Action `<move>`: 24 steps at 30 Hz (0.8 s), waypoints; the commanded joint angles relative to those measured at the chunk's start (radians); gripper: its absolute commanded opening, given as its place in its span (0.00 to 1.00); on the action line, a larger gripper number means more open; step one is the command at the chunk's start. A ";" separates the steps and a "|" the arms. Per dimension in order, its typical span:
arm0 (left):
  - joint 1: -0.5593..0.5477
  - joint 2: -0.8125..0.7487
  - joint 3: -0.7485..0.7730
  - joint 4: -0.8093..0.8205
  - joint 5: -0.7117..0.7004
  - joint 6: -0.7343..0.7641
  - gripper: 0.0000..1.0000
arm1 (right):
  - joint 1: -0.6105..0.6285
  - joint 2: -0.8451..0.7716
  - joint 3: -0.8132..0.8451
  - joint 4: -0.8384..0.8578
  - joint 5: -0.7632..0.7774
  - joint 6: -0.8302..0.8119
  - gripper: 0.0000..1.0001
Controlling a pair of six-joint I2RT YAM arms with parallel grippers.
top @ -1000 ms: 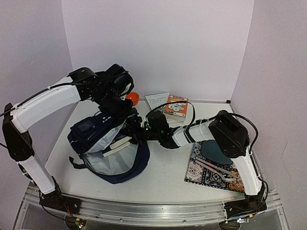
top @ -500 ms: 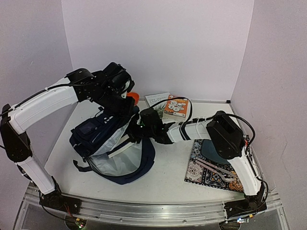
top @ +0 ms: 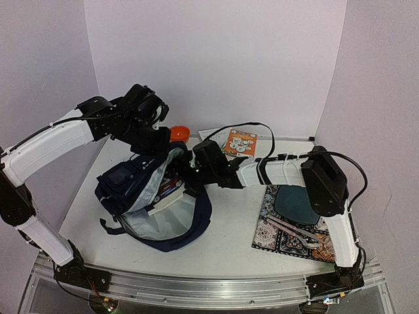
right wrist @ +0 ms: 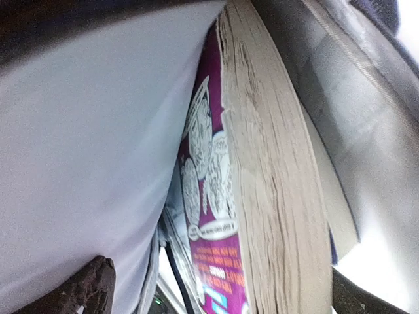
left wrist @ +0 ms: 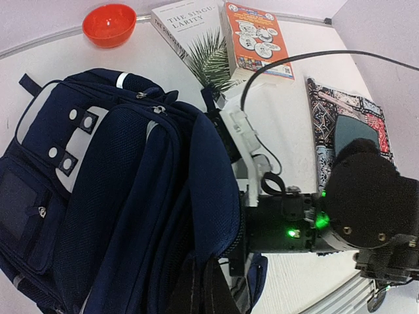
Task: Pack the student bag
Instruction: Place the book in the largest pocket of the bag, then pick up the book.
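White book [left wrist: 185, 25] cover: "THE SINGU / LARITY". Orange book [left wrist: 256, 40], purple book [right wrist: 209, 216]: print illegible.

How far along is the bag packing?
Done: a purple-covered book sits inside the student bag. In hand: the left gripper holds the bag's top up with the mouth open. The right gripper is in the mouth, fingers spread clear of that book. Left: the white book and orange book lie on the table behind the bag.
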 commanded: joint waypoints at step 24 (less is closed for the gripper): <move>0.101 -0.079 -0.267 0.103 -0.137 0.064 0.00 | -0.318 -0.484 -0.418 -0.153 0.001 -0.332 0.98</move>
